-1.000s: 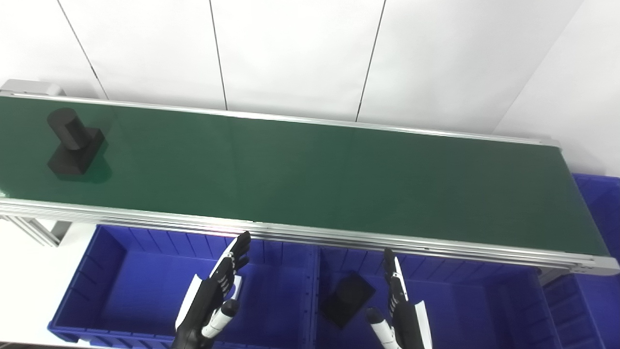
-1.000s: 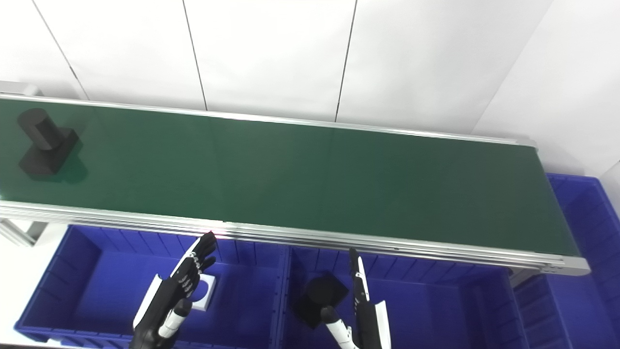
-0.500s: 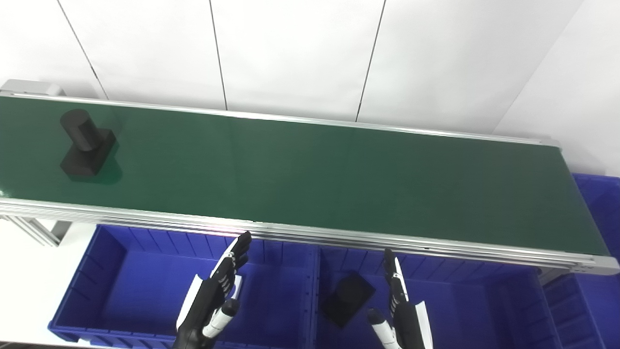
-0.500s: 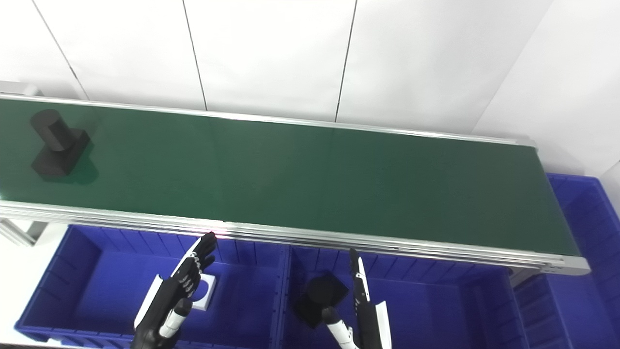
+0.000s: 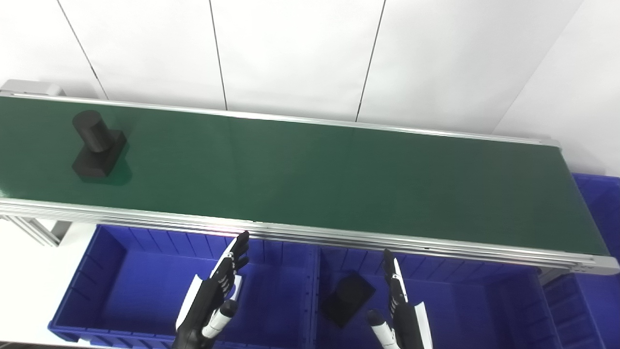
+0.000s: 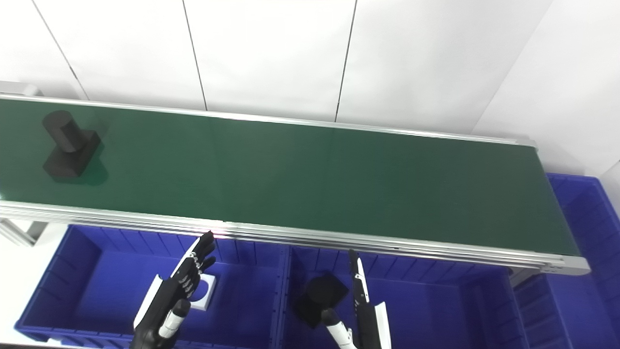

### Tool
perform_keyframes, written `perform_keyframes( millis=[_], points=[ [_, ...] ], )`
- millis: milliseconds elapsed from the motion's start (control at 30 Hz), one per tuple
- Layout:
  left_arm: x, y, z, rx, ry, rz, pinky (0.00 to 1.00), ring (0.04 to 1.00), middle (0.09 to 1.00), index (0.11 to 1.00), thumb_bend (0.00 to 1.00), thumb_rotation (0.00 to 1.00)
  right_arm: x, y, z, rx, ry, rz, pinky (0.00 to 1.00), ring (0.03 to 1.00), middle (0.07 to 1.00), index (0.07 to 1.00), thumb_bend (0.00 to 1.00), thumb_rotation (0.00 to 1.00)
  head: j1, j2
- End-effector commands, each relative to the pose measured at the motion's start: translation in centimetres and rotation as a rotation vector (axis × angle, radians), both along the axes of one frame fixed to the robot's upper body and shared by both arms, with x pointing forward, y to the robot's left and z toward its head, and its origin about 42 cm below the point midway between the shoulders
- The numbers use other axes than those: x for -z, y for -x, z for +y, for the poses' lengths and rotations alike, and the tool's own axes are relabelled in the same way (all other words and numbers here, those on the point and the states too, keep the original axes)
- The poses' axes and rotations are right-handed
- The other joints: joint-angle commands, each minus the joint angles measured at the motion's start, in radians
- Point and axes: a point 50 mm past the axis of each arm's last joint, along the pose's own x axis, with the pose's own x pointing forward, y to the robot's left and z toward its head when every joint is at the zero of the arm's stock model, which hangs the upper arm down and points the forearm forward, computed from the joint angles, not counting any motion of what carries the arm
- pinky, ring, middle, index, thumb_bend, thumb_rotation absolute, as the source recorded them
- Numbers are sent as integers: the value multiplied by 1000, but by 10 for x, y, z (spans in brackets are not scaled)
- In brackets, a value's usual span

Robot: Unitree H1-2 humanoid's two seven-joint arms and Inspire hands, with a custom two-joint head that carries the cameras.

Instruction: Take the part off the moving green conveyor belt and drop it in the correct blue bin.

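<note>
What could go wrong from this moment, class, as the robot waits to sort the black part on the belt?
1. The black part lies far left on the green belt, while both open hands, left hand and right hand, hover over the bins; a mistimed reach could miss it.
2. The left bin holds a white piece and the right bin a black one; a wrong drop could mix them.

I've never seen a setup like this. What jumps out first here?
A long green conveyor belt runs across the whole scene, with one black part, a cylinder standing on a block, near its left end. Below it sit blue plastic bins; the middle bin already holds a similar black part. The left robot hand and right robot hand, black and white, wait open over the bins.
</note>
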Motion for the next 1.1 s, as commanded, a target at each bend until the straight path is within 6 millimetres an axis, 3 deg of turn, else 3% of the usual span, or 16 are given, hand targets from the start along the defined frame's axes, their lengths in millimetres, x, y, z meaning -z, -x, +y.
perform_keyframes(
  millis=[0,100,267,400,1067],
  points=[
    [-6,-3,-5,-4,5,-60,935,974,975,947,950,927,-6,-1,0,-7,-43,-50,1000,1000,1000,1000,787,886,60,-27],
    [-3,-2,-9,-2,5,-48,908,953,959,934,915,932,-3,-1,-3,-10,-59,-31,1000,1000,1000,1000,788,868,135,-74],
    [1,-3,-10,14,13,-34,903,950,946,911,905,870,3,-3,-6,-2,-26,-27,1000,1000,1000,1000,760,934,156,-98],
    [4,-5,-12,10,18,-26,881,940,940,906,904,859,6,-4,-7,1,-45,-11,1000,1000,1000,1000,746,928,170,-132],
    [4,-8,-14,25,-6,-34,851,915,918,884,867,878,12,-8,-7,-1,-69,15,1000,1000,1000,1000,742,912,198,-187]
  ],
)
